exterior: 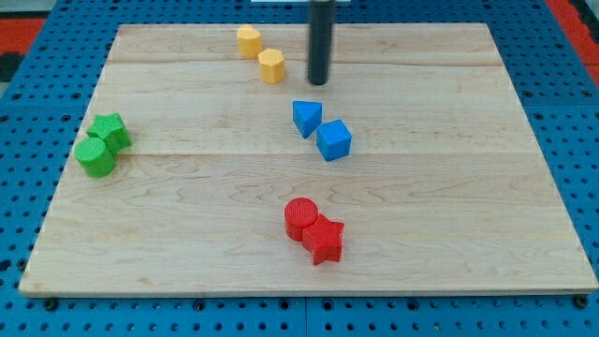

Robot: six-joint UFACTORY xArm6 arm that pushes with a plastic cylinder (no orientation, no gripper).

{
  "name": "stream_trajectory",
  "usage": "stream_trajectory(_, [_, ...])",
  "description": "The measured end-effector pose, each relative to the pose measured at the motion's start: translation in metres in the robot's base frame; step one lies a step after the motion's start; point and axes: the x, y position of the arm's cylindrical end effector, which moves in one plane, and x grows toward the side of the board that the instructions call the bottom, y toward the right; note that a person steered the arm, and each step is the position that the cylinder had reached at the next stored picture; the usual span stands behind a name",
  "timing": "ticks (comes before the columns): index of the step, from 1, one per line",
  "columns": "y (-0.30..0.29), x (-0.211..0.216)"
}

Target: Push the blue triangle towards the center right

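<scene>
**Tip stands above the blue triangle, not touching it**

My tip (319,82) rests on the wooden counter (449,187) near the view's top, a little right of the middle. The dark rod rises straight up from it and leaves the picture at the top edge. There is no end effector with jaws here, only the rod's plain lower end, so nothing stands apart, together or clamped; the tip touches no block.

Just below the tip, towards the view's bottom and slightly to the view's left, lies the blue triangle (306,118). A clear strip of bare wood separates it from the tip. Touching the triangle on its lower right side is the blue cube (334,140), which sits below the tip and a shade to the view's right.

To the view's left of the tip, near it, is a yellow hexagonal block (271,65), about level with the tip. A second yellow block (249,41), with a rounded top, lies further up and to the left, just beside the first.

Well below the tip, near the counter's bottom edge, a red cylinder (301,218) touches a red star-shaped block (325,239).

Far to the view's left of the tip and lower, two green blocks sit pressed together: a green star-shaped block (110,131) and a green cylinder (94,156) below it.

The counter lies on a blue pegboard (571,112).
</scene>
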Motion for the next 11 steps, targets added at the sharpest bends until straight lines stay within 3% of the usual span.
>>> stream_trajectory(2, [-0.007,-0.048])
stream_trajectory(3, [0.022,-0.020])
stream_trajectory(5, [-0.047,0.062])
stream_trajectory(6, [0.022,0.079])
stream_trajectory(7, [0.121,0.063])
stream_trajectory(9, [0.035,0.055])
stream_trajectory(10, [0.054,0.033])
stream_trajectory(11, [0.131,0.012])
